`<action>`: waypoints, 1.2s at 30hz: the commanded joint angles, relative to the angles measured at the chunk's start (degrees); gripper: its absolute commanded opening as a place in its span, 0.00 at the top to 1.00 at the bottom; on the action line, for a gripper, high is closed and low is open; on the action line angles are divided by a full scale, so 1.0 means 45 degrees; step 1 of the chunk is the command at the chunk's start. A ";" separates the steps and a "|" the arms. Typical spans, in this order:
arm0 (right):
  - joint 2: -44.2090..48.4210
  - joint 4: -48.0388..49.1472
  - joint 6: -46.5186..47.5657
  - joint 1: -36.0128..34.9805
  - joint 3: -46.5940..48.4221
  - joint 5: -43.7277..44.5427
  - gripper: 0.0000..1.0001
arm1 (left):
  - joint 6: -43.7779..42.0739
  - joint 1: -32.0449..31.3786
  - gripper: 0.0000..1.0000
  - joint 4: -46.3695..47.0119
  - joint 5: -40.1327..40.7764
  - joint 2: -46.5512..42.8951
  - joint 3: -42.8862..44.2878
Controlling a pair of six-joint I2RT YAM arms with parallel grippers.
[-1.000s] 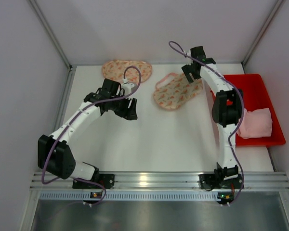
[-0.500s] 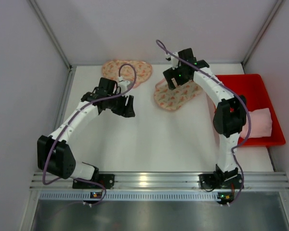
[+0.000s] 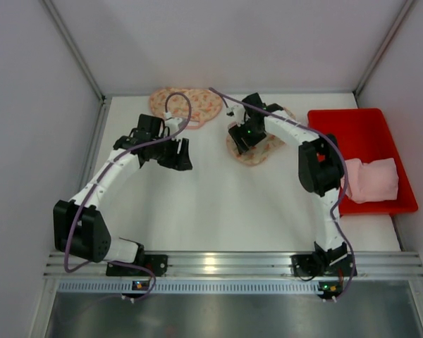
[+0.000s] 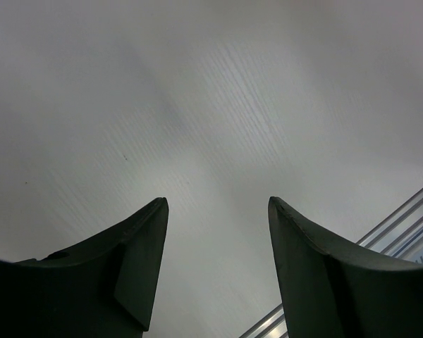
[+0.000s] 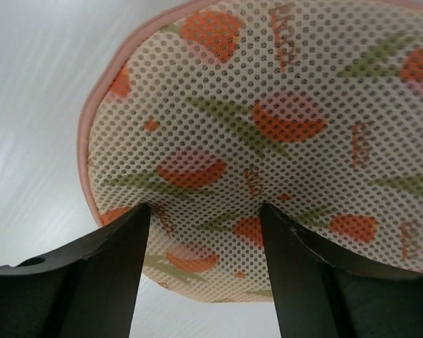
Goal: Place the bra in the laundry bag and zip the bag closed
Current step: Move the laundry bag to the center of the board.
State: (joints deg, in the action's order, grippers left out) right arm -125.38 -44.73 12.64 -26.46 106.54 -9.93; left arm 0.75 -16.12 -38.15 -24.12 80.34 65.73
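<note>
The right hand (image 5: 204, 208) is hovering just over the bag (image 5: 268, 120), its fingers spread wide and gripping nothing. The bag's pink-piped rim is lying below and between them. The left hand (image 4: 218, 201) is hanging wide open too, empty, with only bare desk (image 4: 197, 91) beneath it. The bra (image 3: 372, 179), judging by the pink folded cloth, is sitting in the red bin (image 3: 352, 127), well off to the right hand's right and nearer the arm bases. A second mesh piece (image 3: 187, 104) is lying just beyond the left hand, apart from the bag.

The bag is looking like thin, limp mesh: light, floppy, and likely to slide on the smooth desk rather than lift cleanly. Pinching the piped rim is probably offering the surest hold; where the zip pull is, I cannot tell. The bra is looking soft and light, so it should squash without harm. Gathering a fold at its middle should stop loose ends trailing.
</note>
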 commanded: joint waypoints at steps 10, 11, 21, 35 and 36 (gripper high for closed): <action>0.1983 -0.0624 0.6346 0.0603 -0.3637 0.1408 0.41 | 0.0360 0.0711 0.36 0.0587 -0.0949 -0.0236 0.0040; 0.2003 -0.0665 0.7298 0.0780 -0.3618 0.1407 0.40 | 0.0360 0.0730 0.36 0.0607 -0.0949 -0.0196 0.0079; 0.1495 0.1049 1.1309 0.2129 -0.2483 0.2148 0.34 | 0.0262 0.1335 0.36 0.0996 -0.0910 0.1188 0.1211; 0.4323 0.2129 0.7469 0.1310 -0.2445 0.1040 0.01 | -0.3249 0.1707 0.37 0.1916 0.1412 0.8022 0.8435; 0.4579 0.1934 0.6922 0.1290 -0.2561 0.0823 0.01 | -0.3602 0.1707 0.38 0.1916 0.1530 0.8800 0.8845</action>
State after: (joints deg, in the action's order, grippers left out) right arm -113.34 -36.36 53.12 -19.05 93.54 -1.45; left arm -7.90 -8.78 -31.68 -20.34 114.30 98.98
